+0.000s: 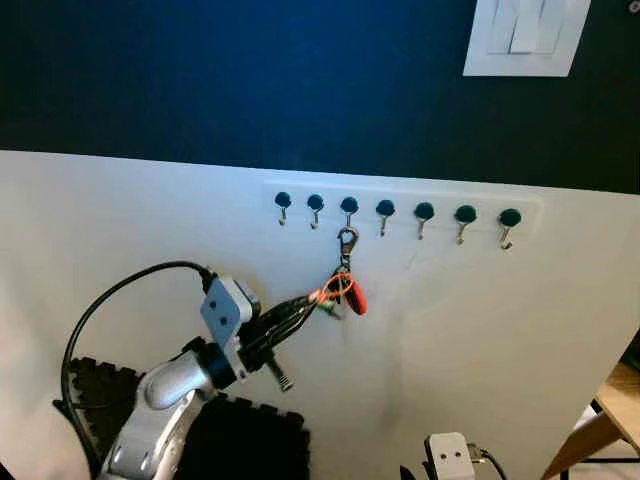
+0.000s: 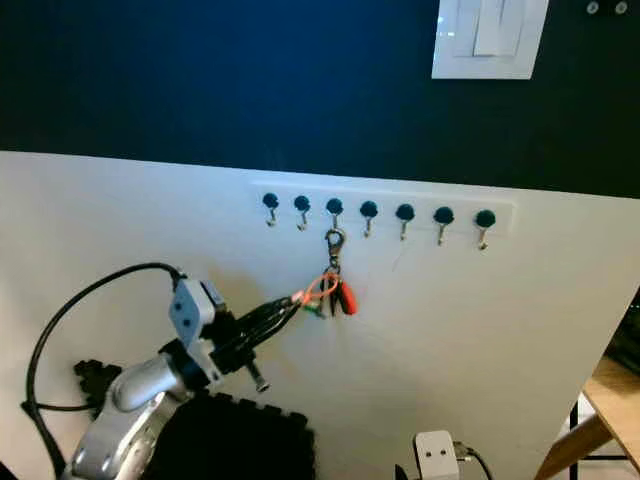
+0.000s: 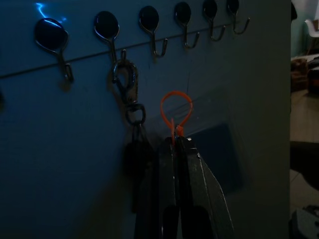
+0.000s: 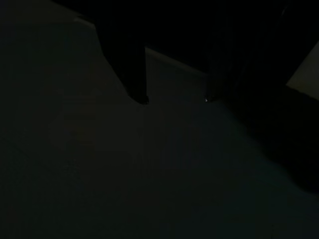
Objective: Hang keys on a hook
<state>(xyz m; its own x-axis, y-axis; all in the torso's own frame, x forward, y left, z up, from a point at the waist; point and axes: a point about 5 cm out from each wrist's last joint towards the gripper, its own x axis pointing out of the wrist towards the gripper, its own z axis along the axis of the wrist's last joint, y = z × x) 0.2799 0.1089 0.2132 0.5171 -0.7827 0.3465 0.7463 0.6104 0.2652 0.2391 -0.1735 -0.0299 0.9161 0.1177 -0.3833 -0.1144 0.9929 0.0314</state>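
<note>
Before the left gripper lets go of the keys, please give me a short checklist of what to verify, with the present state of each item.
1. Clasp is over the third hook from the left: ok.
2. Keys hang below that hook, close to the white wall: ok.
3. Left gripper is shut on the orange loop: ok, it must open first.
4. Clasp seated fully in the hook's bend: cannot tell.
5. Neighbouring hooks are free of the keys: ok.
6. Right gripper hangs idle, fingers apart: ok.
</note>
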